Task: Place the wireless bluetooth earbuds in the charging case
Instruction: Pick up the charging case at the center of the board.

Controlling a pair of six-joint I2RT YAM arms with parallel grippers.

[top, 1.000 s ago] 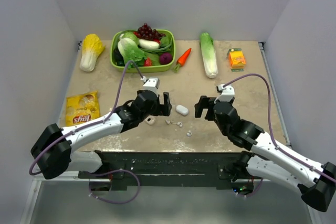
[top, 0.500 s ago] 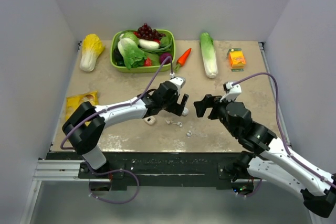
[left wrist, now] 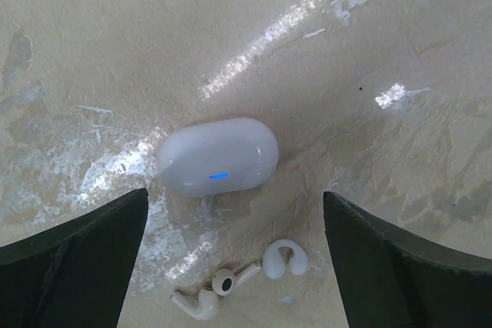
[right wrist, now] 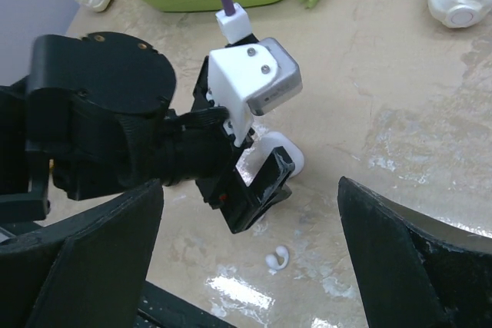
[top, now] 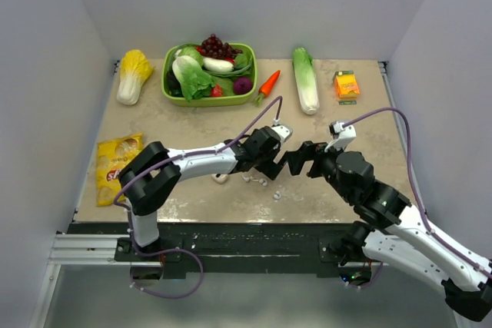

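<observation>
A vegetable basket [top: 204, 101], carrot [top: 268, 84] and chips bag [top: 117, 165].

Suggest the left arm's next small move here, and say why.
Probably lower the left gripper and close it on the charging case: its fingers are open with the case lying in line between them, lid apparently shut, and the earbuds lie loose on the table beside it.

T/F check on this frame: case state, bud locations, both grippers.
1. The charging case is closed, with a blue light on. True.
2. The earbuds sit inside the case. False: they lie on the table beside it.
3. The left gripper is open at the case. True.
4. The right gripper holds an earbud. False: it is open and empty.
</observation>
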